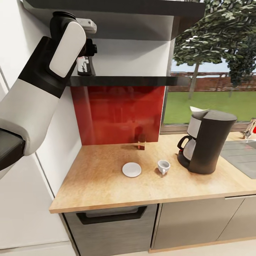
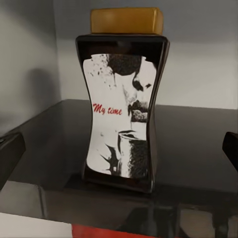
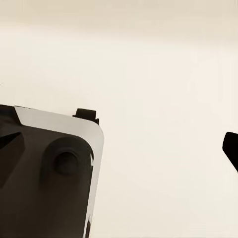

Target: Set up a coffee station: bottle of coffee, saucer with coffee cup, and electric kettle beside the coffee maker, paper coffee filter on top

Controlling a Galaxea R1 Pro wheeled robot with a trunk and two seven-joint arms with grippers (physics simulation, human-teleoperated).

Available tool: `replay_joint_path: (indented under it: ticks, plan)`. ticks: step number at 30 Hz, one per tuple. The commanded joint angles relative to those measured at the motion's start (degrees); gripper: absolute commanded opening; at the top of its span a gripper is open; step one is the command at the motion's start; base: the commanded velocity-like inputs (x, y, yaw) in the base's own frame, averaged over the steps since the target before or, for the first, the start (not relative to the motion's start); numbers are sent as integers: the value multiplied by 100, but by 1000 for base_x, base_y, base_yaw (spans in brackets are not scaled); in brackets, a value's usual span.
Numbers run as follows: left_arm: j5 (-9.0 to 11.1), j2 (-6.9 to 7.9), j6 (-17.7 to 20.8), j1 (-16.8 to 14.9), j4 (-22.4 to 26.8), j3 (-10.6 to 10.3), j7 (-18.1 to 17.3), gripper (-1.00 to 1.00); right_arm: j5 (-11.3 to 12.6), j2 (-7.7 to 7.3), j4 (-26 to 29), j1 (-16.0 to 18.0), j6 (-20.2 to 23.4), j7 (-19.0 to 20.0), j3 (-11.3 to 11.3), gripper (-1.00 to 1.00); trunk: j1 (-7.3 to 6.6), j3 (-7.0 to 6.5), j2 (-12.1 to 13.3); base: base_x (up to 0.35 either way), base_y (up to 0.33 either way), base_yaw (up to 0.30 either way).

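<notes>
The left arm reaches up and forward from the near left of the head view, its white-and-black forearm angled toward the dark kitchen shelf (image 1: 142, 81), with the left gripper (image 1: 89, 48) level with the bottle of coffee (image 1: 85, 66) that stands upright near the shelf's left end; in the left wrist view the bottle (image 2: 122, 106) — a waisted dark jar with a tan lid and a "My time" label — stands centred between the two dark fingertips (image 2: 11, 153), which are spread wide and clear of it on both sides. On the wooden countertop (image 1: 106, 185) below, the white saucer (image 1: 132, 169) lies flat; the coffee cup (image 1: 164, 166) sits just beside it, apart; the black coffee maker (image 1: 207, 141) stands farther right, a paper coffee filter (image 1: 198, 110) at its top. The right wrist view shows the right gripper (image 3: 119, 148) against a plain cream surface — its fingers set wide apart, holding nothing.
</notes>
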State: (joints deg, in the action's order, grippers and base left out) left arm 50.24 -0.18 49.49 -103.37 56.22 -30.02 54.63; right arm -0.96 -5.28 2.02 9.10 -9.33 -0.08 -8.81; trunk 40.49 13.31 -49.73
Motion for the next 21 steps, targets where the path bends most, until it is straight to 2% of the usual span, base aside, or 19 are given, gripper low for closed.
replay_joint_path:
  ticks: [1, 8, 21]
  plan:
    - [53, 3, 8, -8, 2, -13, 56, 100, -10, -1, -5, 4, -17, -1, -24, 100, 1, 8, -6, 79, 0, 0]
    - [52, 8, 8, -8, -3, -13, 56, 100, -10, 0, -1, 4, -17, -1, -24, 100, 1, 8, -6, 171, 0, 0]
    - [55, 55, 8, -8, -6, -13, 56, 100, -10, -2, -3, 4, -17, -1, -24, 100, 1, 8, -6, 61, 25, 0]
